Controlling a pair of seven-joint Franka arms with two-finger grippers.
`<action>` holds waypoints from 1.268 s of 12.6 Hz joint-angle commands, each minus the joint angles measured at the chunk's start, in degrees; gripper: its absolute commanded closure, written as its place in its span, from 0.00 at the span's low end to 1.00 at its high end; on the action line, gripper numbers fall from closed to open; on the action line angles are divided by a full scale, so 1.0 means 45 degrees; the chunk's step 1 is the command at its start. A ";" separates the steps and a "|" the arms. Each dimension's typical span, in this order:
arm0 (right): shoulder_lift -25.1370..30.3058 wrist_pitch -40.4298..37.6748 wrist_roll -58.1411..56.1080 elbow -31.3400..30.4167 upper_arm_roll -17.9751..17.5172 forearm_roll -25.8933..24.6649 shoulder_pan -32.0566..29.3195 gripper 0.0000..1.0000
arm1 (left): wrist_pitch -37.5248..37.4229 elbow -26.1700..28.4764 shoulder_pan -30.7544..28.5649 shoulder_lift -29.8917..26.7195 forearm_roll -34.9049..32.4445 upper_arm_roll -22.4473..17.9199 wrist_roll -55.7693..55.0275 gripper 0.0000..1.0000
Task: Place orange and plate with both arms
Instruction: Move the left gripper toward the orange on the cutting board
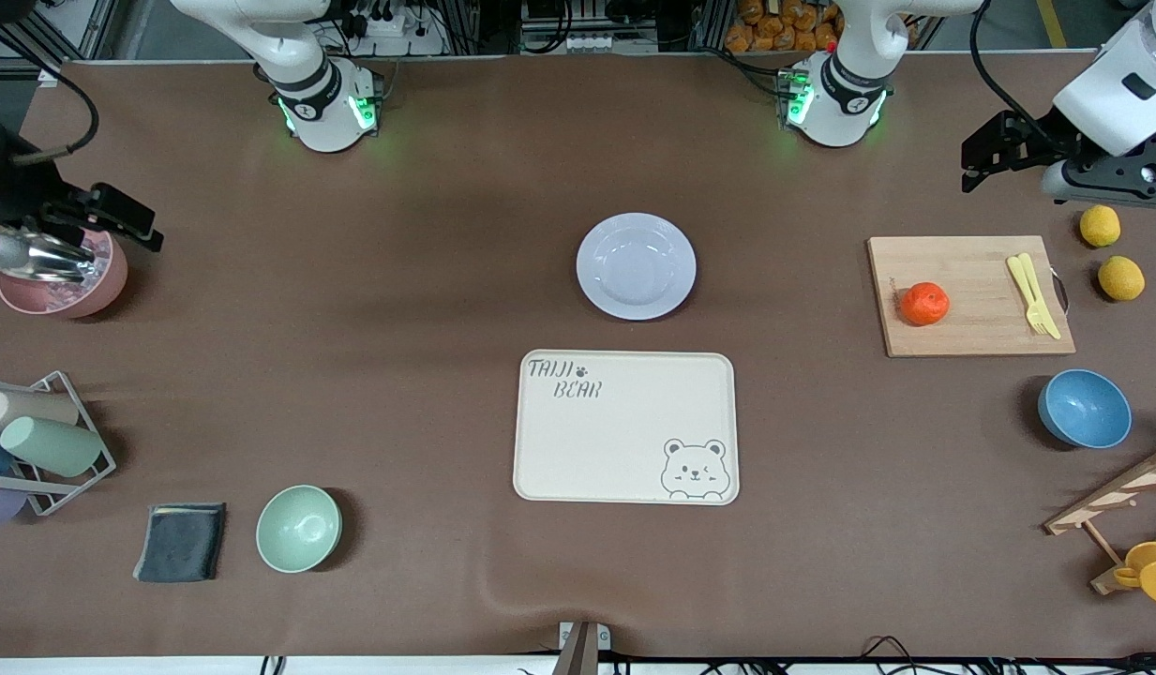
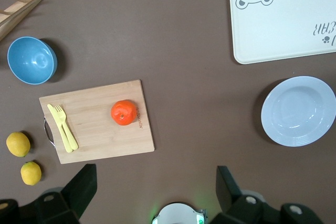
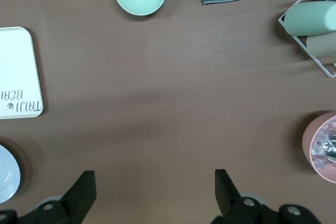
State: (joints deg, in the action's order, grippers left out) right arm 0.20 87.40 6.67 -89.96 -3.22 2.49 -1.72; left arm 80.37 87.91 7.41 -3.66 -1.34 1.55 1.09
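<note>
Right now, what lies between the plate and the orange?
Bare brown table, then the cutting board's edge under the orange; nothing else stands between it and the plate. The front and left wrist views show this.

You can read 1 text: "TAIJI BEAR", printed in grey outline letters on the cream tray (image 1: 624, 427), at about 10 o'clock on its face, with a small paw print after "TAIJI". A winking bear drawing sits at 5 o'clock.

Even, bright overhead light on the brown matte table (image 1: 352, 375); soft short shadows beside objects; all views sharp.
</note>
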 commanded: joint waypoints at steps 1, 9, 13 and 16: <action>0.0072 -0.0084 0.0178 0.0069 -0.0065 -0.0105 0.0011 0.00 | -0.0145 0.0015 -0.0025 -0.0123 -0.0249 0.0027 0.0108 0.00; 0.0073 -0.0106 0.0081 0.0050 -0.0026 -0.0105 -0.0087 0.00 | -0.0184 0.0150 -0.0276 0.0619 -0.0269 -0.0012 -0.0085 0.00; -0.0083 -0.0106 0.0315 -0.0008 -0.0084 0.0089 0.0108 0.00 | 0.0320 0.2256 -0.1116 0.0541 -0.0269 0.0008 -0.0086 0.00; -0.0667 -0.0027 0.0315 -0.0028 -0.0084 0.0849 0.0206 0.00 | 0.1940 0.4227 -0.1663 0.0366 -0.0288 -0.0012 -0.0066 0.00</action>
State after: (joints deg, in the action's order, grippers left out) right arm -1.18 87.15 6.83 -90.06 -3.51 4.13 -1.04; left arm 84.97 100.92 1.25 0.05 -1.42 1.13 0.88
